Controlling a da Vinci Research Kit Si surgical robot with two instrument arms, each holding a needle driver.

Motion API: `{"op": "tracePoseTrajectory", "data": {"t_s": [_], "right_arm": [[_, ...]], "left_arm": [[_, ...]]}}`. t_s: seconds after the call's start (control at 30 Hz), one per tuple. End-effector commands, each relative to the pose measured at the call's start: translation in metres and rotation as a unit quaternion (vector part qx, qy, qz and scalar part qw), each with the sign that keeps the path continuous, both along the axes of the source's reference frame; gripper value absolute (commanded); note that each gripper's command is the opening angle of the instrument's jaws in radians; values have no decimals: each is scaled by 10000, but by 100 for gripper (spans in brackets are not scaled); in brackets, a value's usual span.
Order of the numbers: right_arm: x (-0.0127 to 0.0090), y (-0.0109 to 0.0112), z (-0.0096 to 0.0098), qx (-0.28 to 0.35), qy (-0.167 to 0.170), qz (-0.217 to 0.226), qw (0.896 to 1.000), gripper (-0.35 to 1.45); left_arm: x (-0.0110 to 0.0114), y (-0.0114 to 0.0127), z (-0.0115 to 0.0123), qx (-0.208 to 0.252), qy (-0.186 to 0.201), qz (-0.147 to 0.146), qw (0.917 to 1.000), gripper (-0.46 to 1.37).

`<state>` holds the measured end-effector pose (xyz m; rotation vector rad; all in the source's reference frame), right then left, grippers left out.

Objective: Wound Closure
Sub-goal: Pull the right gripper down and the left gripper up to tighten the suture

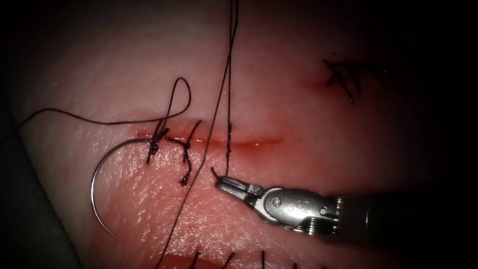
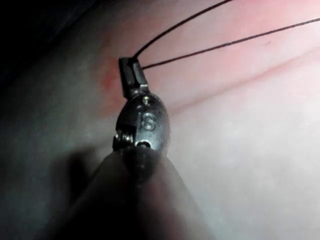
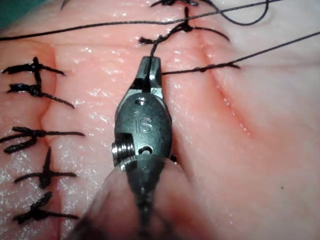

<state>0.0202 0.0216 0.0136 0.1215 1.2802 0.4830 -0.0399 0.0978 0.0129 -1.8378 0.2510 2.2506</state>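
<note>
My right tool [image 1: 222,182] lies just below the cut [image 1: 239,143], jaws closed on a short thread end [image 1: 214,172]. My left tool [image 2: 131,70] grips two strands of thread [image 2: 225,44] above the tissue [image 1: 308,124]. The needle [image 1: 97,187] lies free on the tissue, left of the stitches [image 1: 185,149].

Stamped letters on the tool heads

The right arm's silver metal needle driver [image 1: 222,183] has an "S" engraved on its rounded body, just behind the jaws; its own wrist camera reads it more like "1S" [image 3: 145,123]. The left arm's silver metal needle driver [image 2: 131,70] carries an "S" in that spot too.
</note>
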Motion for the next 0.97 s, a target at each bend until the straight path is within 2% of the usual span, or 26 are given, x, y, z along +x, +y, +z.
{"op": "tracePoseTrajectory", "data": {"t_s": [0.03,0.97], "right_arm": [[0,0,0,-9,-15,11,10000,-35],[-1,4,6,-11,-107,79,9999,-35]], "left_arm": [[0,0,0,5,1,11,10000,-35],[0,-9,-1,-13,36,42,10000,-35]]}}
